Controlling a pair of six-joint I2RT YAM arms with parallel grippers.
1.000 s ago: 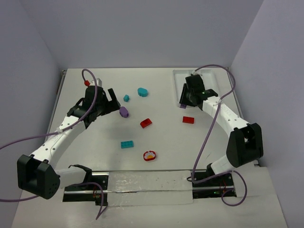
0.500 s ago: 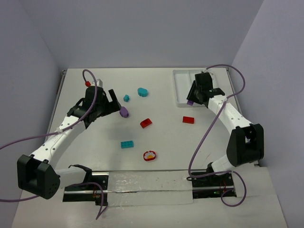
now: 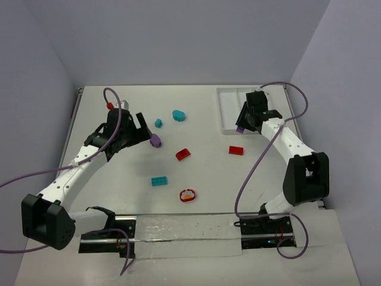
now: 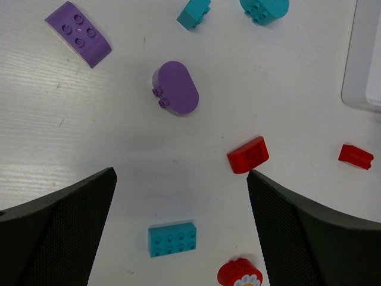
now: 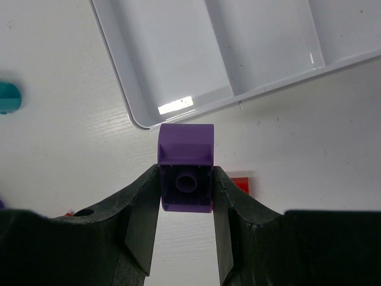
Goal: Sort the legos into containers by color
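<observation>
The left claw is hanging wide open above a round purple lego, not touching it. A teal brick and a red brick are lying near it on the worktop. The right claw is squeezing a purple brick just beside the white tray. Next, I think, it needs to move over a compartment and let go.

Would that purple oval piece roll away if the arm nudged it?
Probably not: the purple oval piece seems to lie on a flat face, studs sideways, so it would likely slide on the smooth table. It looks hard plastic, so probably stiff and light.
</observation>
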